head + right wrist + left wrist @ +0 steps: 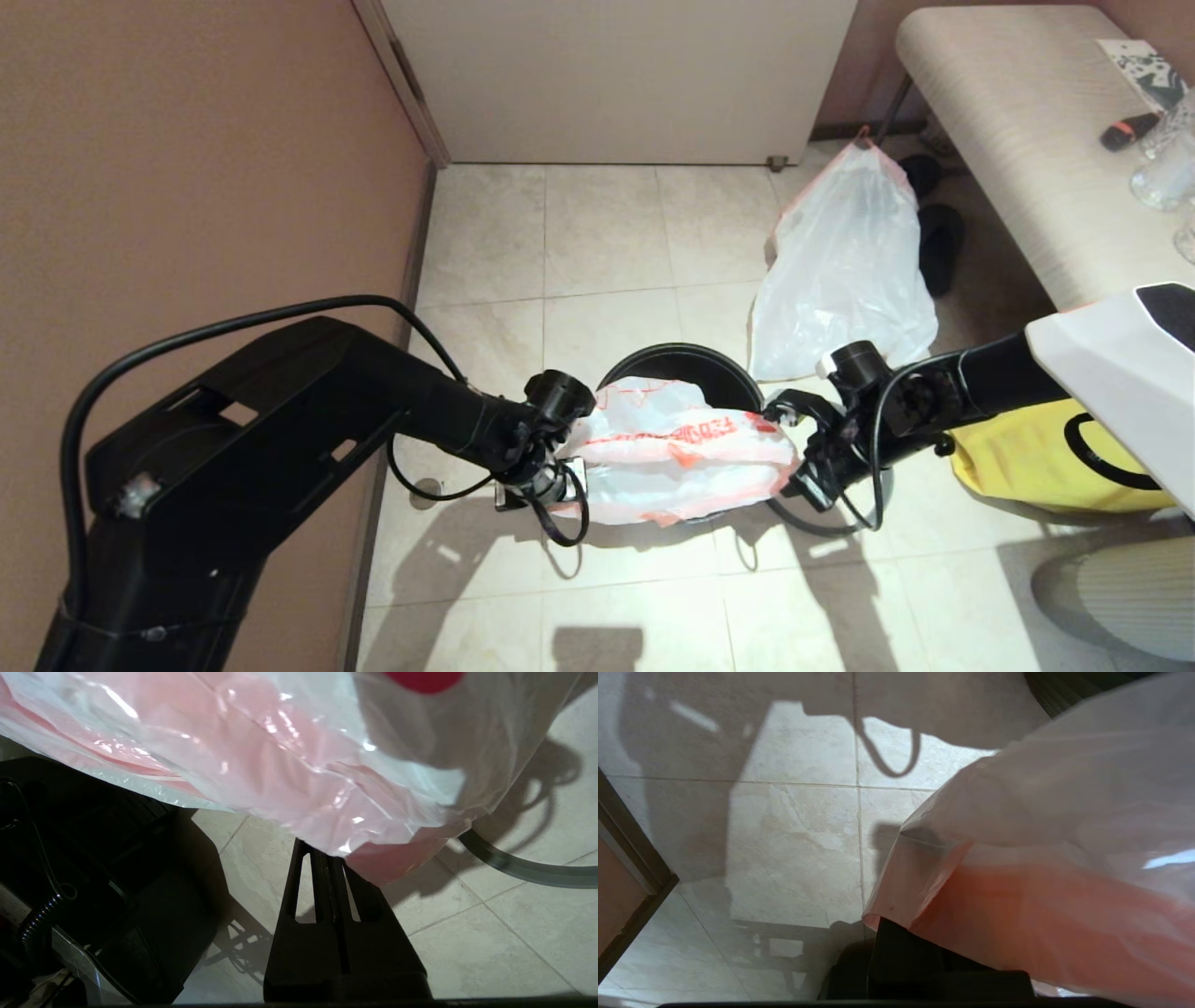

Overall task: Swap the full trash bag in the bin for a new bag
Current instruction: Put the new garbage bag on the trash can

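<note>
Both end effectors were clamped on the new bag (677,453) — left end effector (568,476) on one end, right end effector (792,467) on the other — stretching the thin, crinkly film across the round black bin (691,359), apparently to open its orange-hemmed mouth. Behind on the tile floor (607,233) slumped the full trash bag (845,271), bulging, cinched to a point.
</note>
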### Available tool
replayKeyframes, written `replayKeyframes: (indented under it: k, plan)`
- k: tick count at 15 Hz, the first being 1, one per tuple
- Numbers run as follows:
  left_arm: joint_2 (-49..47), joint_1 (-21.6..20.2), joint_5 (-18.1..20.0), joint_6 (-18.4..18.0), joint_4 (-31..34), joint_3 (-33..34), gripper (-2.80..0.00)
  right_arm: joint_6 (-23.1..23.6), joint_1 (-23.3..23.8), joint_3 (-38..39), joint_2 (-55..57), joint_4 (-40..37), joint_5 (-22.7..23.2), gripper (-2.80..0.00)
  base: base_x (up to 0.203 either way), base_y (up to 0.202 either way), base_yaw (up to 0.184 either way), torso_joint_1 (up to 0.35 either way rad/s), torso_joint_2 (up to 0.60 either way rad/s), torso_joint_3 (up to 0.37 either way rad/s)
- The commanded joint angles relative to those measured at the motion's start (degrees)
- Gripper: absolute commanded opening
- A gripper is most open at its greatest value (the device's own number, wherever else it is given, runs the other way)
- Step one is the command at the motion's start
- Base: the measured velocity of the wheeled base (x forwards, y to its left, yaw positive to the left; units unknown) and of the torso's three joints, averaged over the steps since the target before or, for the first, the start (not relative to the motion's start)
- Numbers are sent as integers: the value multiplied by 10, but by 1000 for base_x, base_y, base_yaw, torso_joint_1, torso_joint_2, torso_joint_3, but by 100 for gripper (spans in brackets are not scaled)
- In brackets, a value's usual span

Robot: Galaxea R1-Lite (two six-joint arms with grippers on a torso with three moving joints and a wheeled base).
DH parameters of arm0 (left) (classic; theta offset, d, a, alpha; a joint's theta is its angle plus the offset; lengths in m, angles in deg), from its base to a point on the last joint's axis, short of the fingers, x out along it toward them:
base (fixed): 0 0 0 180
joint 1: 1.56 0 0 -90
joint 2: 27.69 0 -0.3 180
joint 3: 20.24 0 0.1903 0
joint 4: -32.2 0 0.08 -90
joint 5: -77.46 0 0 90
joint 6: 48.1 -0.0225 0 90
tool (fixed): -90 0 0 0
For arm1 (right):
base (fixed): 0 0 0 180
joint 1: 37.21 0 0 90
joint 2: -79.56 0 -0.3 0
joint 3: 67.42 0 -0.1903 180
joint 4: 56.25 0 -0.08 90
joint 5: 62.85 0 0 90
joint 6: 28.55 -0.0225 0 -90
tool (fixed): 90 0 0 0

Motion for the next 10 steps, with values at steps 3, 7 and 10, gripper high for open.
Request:
replayKeyframes:
  k: [3,7,10]
  plan:
    - [-16,-13,-1,2,-11,1,-280,-9,0,-27,25,-4,1,-280,0,0,0,0,0,0]
    - [-34,-24,-7,1,-18,-7,-280,-29,1,-45,24,-7,1,-280,0,0,0,0,0,0]
    - [-45,-36,-19,1,-32,-27,-280,-70,5,-73,27,-5,3,-280,0,0,0,0,0,0]
